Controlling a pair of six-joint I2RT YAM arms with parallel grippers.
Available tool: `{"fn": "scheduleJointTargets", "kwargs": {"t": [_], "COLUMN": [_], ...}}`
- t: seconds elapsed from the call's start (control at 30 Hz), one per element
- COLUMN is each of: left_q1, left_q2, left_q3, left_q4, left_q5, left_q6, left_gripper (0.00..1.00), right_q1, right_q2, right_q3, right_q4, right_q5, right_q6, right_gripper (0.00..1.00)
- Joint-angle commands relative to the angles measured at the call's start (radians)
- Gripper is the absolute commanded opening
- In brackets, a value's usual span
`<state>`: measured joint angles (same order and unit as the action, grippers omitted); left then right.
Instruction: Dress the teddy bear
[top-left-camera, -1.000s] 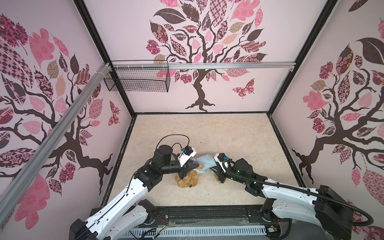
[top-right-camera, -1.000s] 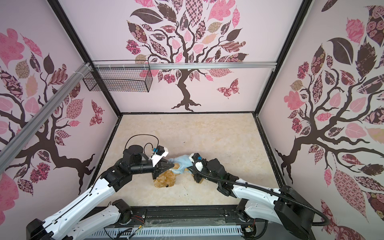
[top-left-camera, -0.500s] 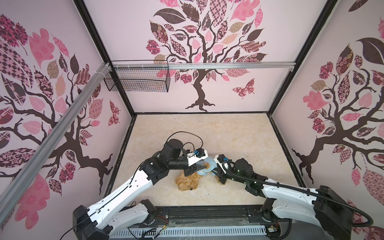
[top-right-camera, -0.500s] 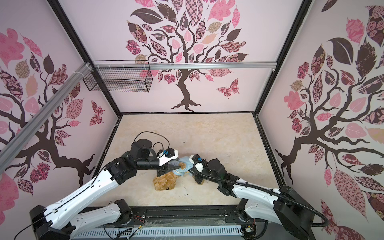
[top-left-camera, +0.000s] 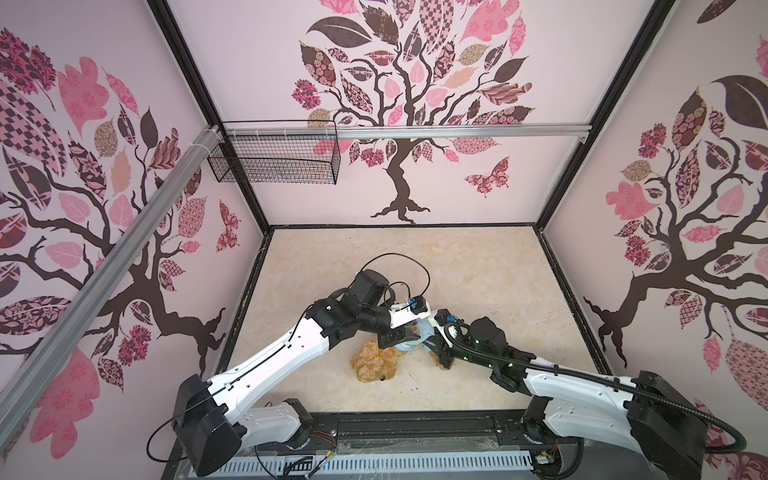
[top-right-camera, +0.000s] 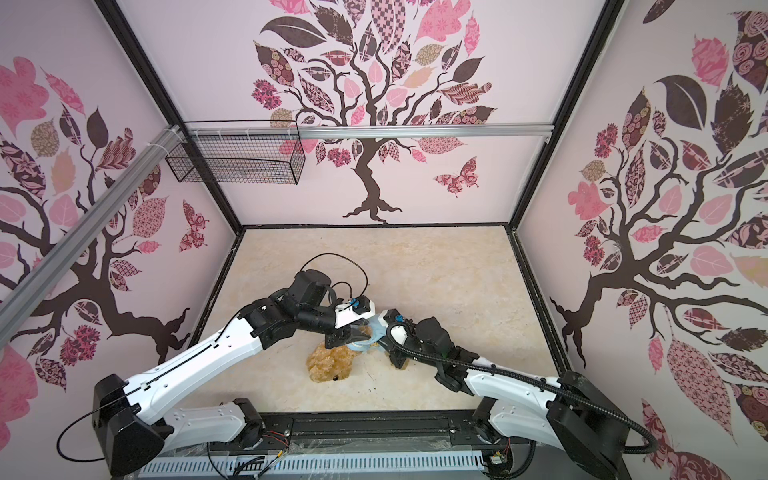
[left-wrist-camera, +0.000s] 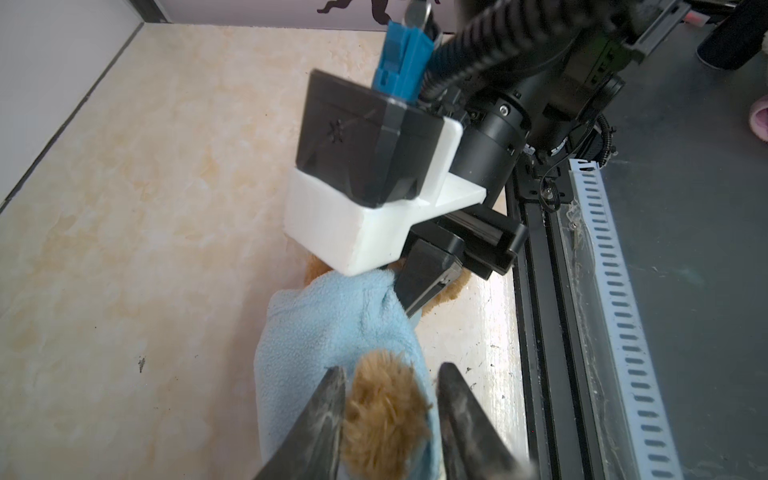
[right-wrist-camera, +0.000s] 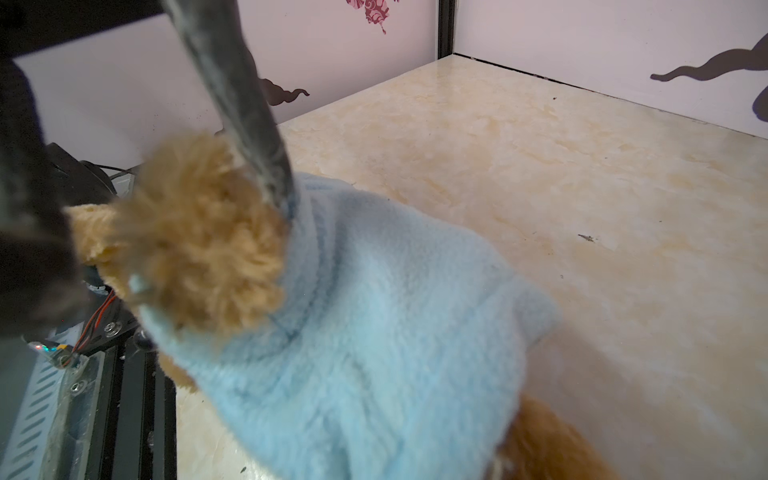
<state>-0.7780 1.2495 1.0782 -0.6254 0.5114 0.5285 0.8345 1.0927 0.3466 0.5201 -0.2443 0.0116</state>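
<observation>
The golden-brown teddy bear lies on the floor near the front, its head toward the left. A light blue shirt covers its far part. One furry paw pokes out of a shirt sleeve. My left gripper is open astride this paw; one finger touches the fur, the other stands just off it. My right gripper is shut on a fold of the shirt beside the bear. In the right wrist view the shirt hides my own jaws; the paw shows.
Both arms meet over the bear at the front middle of the marble-look floor. A black front rail runs in front of the bear's head. A wire basket hangs high on the back left wall.
My left arm has swung right from over the bear's body to the shirt, and its jaws have parted around the paw. The right gripper has stayed put on the shirt.
</observation>
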Motion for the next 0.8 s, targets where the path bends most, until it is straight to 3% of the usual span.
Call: {"fn": "scheduleJointTargets", "kwargs": {"t": [0.0,0.13,0.33,0.43,0.5,0.57,0.6,0.67,0.77], "left_q1": [-0.005,-0.009,-0.009,0.029,0.120,0.181,0.196,0.209,0.210], "left_q2": [0.019,0.034,0.024,-0.036,-0.100,-0.133,-0.136,-0.133,-0.131], "left_q3": [0.055,0.056,0.053,0.013,-0.103,-0.238,-0.280,-0.312,-0.329], "left_q4": [-0.047,-0.055,-0.002,0.138,0.420,0.758,0.867,0.902,0.847], "left_q5": [-0.002,-0.010,-0.021,0.033,0.191,0.257,0.259,0.247,0.205], "left_q6": [0.046,0.060,-0.008,-0.187,-0.471,-0.763,-0.846,-0.900,-0.875], "left_gripper": [0.35,0.26,0.00,0.00,0.00,0.00,0.00,0.00,0.00], "right_q1": [0.002,0.002,0.002,0.000,-0.015,-0.043,-0.046,-0.046,-0.046], "right_q2": [-0.013,-0.009,0.020,0.031,0.047,0.069,0.081,0.105,0.125], "right_q3": [0.005,0.008,0.033,0.042,0.046,0.052,0.059,0.080,0.116], "right_q4": [0.061,0.066,0.017,-0.067,-0.128,-0.154,-0.164,-0.187,-0.231], "right_q5": [-0.019,-0.022,-0.008,0.090,0.163,0.168,0.173,0.178,0.187], "right_q6": [0.014,0.019,0.023,0.033,0.063,0.109,0.124,0.140,0.126], "right_gripper": [0.00,0.00,0.03,0.10,0.14,0.14,0.14,0.15,0.23]}}
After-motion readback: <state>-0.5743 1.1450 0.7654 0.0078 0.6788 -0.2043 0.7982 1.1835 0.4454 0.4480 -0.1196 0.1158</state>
